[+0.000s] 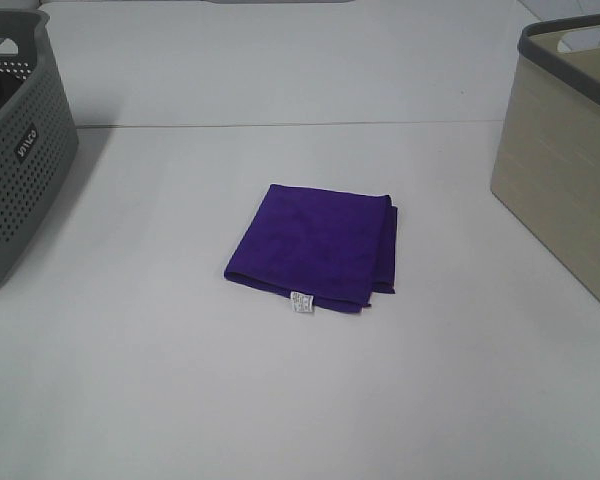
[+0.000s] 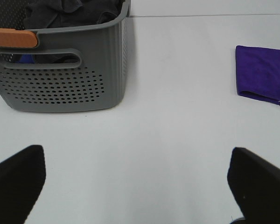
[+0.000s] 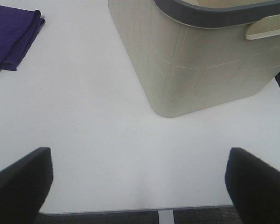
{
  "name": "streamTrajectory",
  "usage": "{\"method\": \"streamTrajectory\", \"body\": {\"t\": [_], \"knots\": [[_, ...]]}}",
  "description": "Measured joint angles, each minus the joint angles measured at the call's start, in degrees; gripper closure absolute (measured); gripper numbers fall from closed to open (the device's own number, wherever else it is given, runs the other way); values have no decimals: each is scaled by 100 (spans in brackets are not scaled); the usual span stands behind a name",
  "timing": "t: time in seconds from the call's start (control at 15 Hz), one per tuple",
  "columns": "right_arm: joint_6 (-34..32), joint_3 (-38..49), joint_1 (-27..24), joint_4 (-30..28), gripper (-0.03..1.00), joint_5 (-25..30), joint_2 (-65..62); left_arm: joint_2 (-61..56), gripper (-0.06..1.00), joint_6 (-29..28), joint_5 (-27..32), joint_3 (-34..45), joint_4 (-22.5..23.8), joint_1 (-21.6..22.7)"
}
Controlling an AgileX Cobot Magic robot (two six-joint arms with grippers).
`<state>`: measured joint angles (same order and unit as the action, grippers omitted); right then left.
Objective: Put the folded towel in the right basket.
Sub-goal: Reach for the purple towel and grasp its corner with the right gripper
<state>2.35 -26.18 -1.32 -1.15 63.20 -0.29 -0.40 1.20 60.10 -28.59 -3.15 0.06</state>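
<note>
A folded purple towel (image 1: 315, 242) with a small white tag lies flat in the middle of the white table. It also shows in the left wrist view (image 2: 263, 78) and the right wrist view (image 3: 11, 37). The beige right basket (image 1: 570, 150) with a grey rim stands at the right edge; the right wrist view shows it close by (image 3: 200, 60). Neither gripper shows in the exterior high view. My left gripper (image 2: 137, 186) is open and empty over bare table. My right gripper (image 3: 137, 186) is open and empty near the table's front edge.
A grey perforated basket (image 1: 15, 150) stands at the left edge; the left wrist view shows dark cloth inside it (image 2: 70, 70). The white table (image 1: 180, 380) lies bare around the towel. Its front edge shows in the right wrist view (image 3: 130, 210).
</note>
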Motion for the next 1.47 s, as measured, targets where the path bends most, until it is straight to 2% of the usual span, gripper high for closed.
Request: {"method": "streamTrajectory", "body": {"t": [1.47], "knots": [[0,0,0,-11,0,0,0,0,-5,0,0,0,0,0]]}}
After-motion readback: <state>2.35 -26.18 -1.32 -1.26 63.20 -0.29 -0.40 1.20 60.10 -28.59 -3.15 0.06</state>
